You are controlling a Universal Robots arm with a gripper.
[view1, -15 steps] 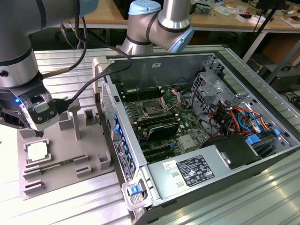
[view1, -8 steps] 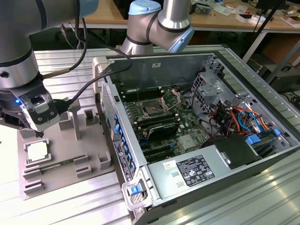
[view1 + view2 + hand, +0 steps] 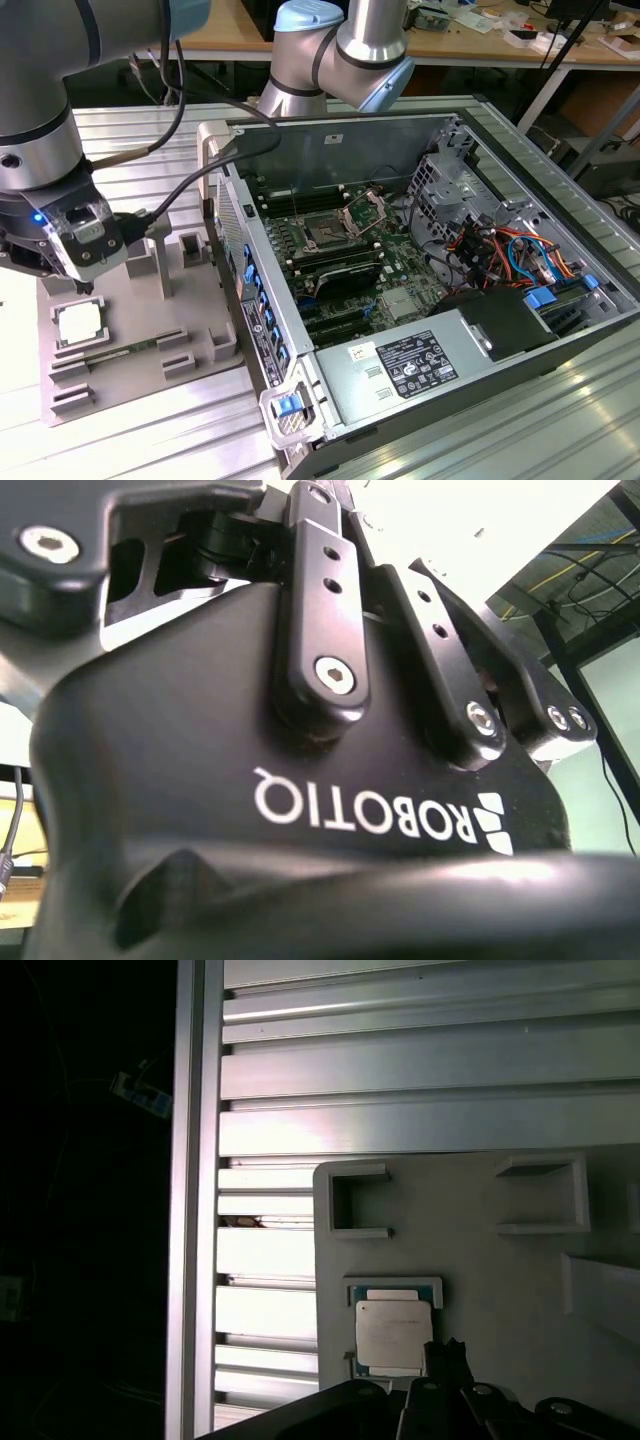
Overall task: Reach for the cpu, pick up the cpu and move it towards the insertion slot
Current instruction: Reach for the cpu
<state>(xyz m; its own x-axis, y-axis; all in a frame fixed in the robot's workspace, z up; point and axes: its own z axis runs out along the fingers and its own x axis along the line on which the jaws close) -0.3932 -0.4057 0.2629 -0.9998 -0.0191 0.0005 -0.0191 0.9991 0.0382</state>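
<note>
My arm (image 3: pixel 345 50) is silver tubing with pale blue joint caps (image 3: pixel 300 15). Black cables (image 3: pixel 190 180) trail above the black gripper (image 3: pixel 87 285), which carries silver screws (image 3: pixel 335 675) and white lettering (image 3: pixel 380 815).

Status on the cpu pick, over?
Arm's gripper low over cpu, not touching. That cpu flat in its seat on grey tray, unlifted. Nothing between gripper and cpu; insertion slot uncovered in the open case.

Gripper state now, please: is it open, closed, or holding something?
The gripper: it is closed. It hangs close above the chip, which lies on the grey tray.
</note>
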